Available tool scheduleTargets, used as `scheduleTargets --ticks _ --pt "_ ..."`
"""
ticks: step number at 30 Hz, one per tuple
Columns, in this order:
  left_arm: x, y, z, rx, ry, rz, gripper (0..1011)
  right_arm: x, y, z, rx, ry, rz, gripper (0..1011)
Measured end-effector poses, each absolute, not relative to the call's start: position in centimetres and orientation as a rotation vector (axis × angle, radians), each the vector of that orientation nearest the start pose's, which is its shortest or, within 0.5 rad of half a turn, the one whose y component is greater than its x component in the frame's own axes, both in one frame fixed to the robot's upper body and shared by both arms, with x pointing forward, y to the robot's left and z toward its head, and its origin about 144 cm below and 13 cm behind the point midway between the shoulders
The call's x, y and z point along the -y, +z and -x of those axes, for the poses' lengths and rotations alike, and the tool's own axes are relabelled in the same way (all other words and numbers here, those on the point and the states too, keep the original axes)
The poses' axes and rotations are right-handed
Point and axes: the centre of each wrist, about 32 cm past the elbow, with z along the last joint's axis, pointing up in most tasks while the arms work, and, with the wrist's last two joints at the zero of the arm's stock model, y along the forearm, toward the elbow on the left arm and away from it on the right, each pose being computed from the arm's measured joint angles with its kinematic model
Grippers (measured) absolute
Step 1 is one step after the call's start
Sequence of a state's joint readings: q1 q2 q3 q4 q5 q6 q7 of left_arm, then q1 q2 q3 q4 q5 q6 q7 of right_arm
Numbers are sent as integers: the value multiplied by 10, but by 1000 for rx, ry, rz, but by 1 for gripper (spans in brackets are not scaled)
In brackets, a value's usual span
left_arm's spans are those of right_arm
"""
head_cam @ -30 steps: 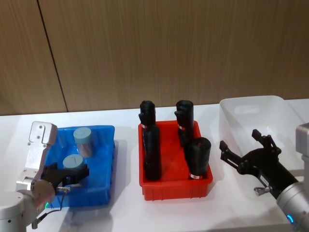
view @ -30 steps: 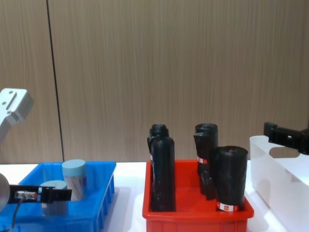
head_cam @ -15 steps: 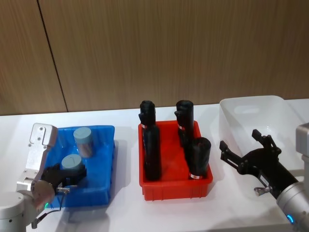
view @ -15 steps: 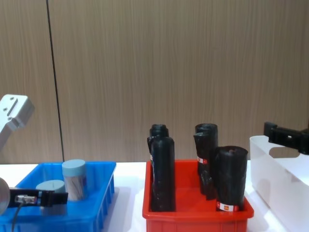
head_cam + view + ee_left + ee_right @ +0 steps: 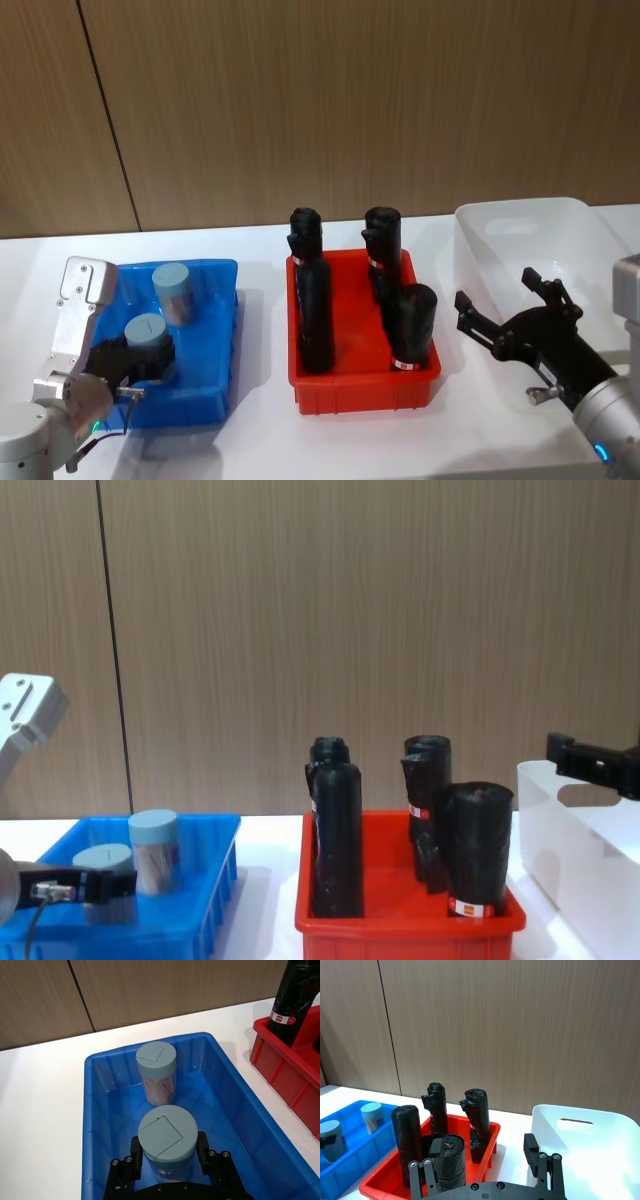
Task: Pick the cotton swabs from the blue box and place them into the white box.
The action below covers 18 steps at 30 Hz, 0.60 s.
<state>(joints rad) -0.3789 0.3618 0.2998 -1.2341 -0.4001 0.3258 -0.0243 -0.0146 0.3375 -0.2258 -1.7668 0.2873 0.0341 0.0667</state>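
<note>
The white box (image 5: 560, 215) is set at the right end of the bench (image 5: 260, 270), the blue box (image 5: 215, 340) at its left. The right claw (image 5: 492, 285) is held spread open near the white box. One cotton swab tub (image 5: 166, 1135) is gripped by the left claw (image 5: 167, 1160) inside the blue box.

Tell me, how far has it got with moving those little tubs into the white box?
Nothing delivered yet: the white box shows no tubs inside. In hand: the left hand looks closed around the nearer cotton swab tub, inside the blue box. Left: lifting and carrying it over, then the second tub behind it. The right hand hovers open beside the white box.
</note>
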Motion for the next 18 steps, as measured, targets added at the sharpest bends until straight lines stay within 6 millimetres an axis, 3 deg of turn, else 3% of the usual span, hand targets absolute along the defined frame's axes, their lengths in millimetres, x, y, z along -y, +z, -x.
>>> scheduleTargets --ticks 18 --pt "-283 1190 -542 -91 1312 -270 652 237 1189 -443 75 -1230 -26 1002"
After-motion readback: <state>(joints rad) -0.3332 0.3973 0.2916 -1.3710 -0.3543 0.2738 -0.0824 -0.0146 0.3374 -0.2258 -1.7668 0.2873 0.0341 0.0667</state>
